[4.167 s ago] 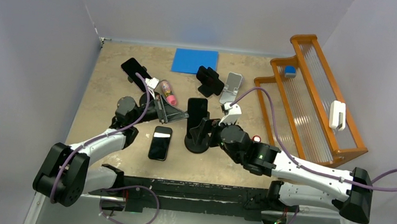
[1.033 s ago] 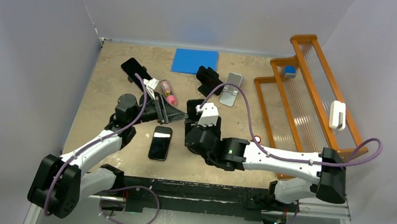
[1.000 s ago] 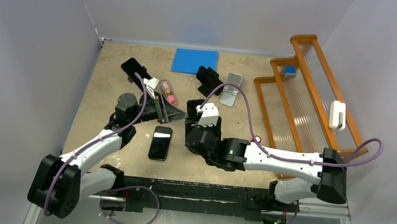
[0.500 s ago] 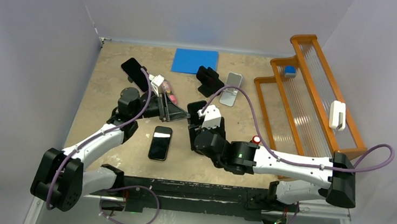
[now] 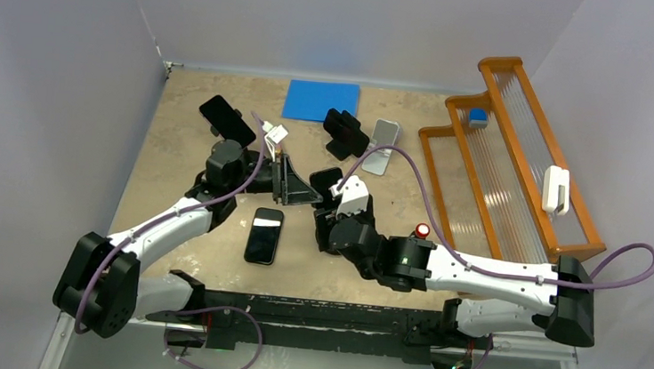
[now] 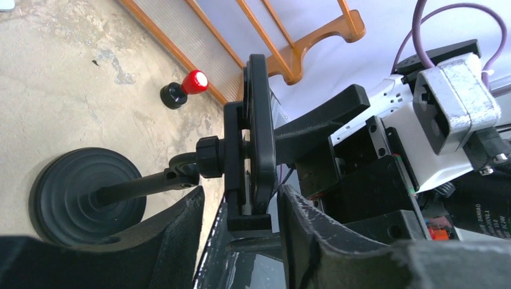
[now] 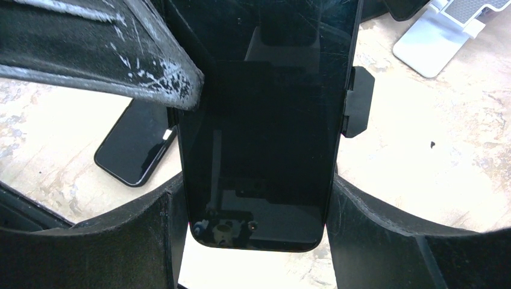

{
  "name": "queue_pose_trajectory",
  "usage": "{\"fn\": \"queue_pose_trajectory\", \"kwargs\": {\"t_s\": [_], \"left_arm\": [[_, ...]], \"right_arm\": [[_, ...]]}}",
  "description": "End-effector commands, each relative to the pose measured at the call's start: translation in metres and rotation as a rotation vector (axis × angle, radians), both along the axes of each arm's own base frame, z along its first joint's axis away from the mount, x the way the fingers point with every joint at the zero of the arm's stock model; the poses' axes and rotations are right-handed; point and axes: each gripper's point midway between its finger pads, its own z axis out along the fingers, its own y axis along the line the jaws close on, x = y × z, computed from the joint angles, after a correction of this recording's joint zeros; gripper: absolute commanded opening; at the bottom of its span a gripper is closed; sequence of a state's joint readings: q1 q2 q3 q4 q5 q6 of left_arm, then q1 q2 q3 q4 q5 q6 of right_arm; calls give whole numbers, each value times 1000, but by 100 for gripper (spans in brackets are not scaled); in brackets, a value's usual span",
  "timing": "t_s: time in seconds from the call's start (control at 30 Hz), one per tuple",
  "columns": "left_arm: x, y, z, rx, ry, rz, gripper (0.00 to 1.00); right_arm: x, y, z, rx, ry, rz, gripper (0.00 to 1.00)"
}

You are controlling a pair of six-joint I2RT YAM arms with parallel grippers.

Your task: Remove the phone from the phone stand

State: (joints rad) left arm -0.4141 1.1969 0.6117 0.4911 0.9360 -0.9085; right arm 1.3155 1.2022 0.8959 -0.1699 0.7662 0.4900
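— near the middle of the table, is the phone out?
— no, it sits in the phone stand. right claw clenched on its long edges; left claw straddles the cradle, unclamped, gap on one side.
— risk?
— pull now and the unbraced stand may tip or drag along.
— overhead agrees?
— arms hide it; only the left wrist shows that gap.

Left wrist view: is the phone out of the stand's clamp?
No, the phone sits edge-on in the clamp of the stand.
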Motion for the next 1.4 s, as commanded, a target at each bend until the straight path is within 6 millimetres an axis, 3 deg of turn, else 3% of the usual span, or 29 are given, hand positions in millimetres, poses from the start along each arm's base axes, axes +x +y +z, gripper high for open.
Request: {"fn": "queue_pose_trajectory", "kwargs": {"t_s": [0.0, 0.1, 0.27, 0.33, 0.4, 0.5, 0.67, 1.07, 1.3, 1.37], "left_arm": [[1, -5, 16, -15, -88, -27, 40], [2, -5, 17, -16, -86, -21, 27], [0, -5, 15, -15, -75, -24, 19], [-1, -5, 14, -15, -73, -28, 9], [-2, -5, 13, -16, -65, -25, 0], [-2, -5, 13, -18, -56, -7, 0], [-1, -7, 16, -12, -47, 19, 0], [-4, -13, 17, 1, -42, 23, 0], [-5, -13, 17, 2, -37, 20, 0], [-6, -12, 16, 3, -37, 18, 0]], "right_arm": [[6, 4, 33, 101, -64, -19, 34], [6, 3, 32, 100, -63, -16, 34], [5, 1, 33, 108, -63, -14, 34], [4, 1, 33, 112, -60, -10, 36], [3, 1, 33, 125, -56, -14, 50], [2, 0, 34, 155, -54, -12, 79], [3, -1, 36, 170, -61, -25, 99], [14, 3, 28, 118, -46, -80, 98], [22, 2, 25, 113, -47, -99, 90], [24, 3, 25, 118, -48, -92, 82]]}}
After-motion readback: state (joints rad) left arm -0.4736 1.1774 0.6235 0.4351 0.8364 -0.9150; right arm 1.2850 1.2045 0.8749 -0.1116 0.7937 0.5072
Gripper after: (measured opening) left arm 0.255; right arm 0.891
